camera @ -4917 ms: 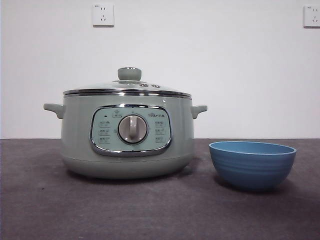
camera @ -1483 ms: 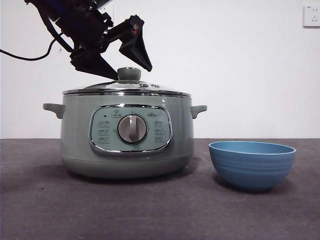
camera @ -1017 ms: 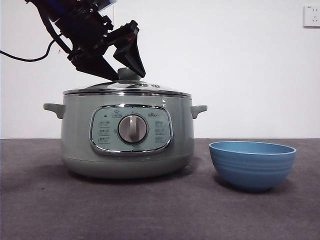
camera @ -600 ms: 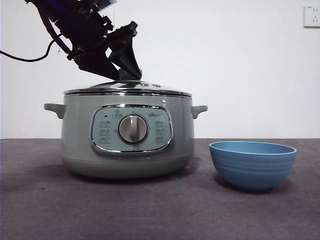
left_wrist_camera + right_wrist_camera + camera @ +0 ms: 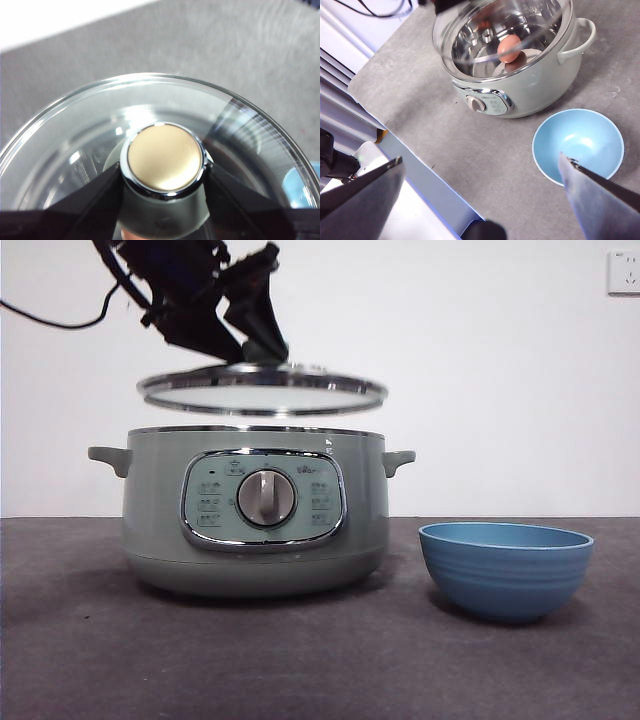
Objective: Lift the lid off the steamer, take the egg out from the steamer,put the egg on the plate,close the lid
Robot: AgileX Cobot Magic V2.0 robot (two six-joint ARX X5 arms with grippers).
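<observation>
My left gripper (image 5: 252,340) is shut on the pale green knob (image 5: 165,157) of the glass lid (image 5: 262,390) and holds the lid level, a short way above the sage-green steamer (image 5: 255,510). In the left wrist view my jaws press the knob from both sides. The right wrist view looks down on the open steamer (image 5: 530,95); a brown egg (image 5: 508,48) lies on its steel rack, seen through the raised lid (image 5: 465,59). The blue bowl (image 5: 505,568) stands empty to the right of the steamer. My right gripper (image 5: 481,159) is open, high and off to the side of the bowl (image 5: 578,145).
The grey table surface (image 5: 320,660) runs in front of the steamer and bowl. A white wall with sockets (image 5: 625,270) stands behind. The table's edge and white framing (image 5: 395,150) show in the right wrist view.
My left gripper closed on the knob and has lifted the lid straight up off the steamer; a gap now shows between lid and pot rim. The bowl and steamer have not moved.
</observation>
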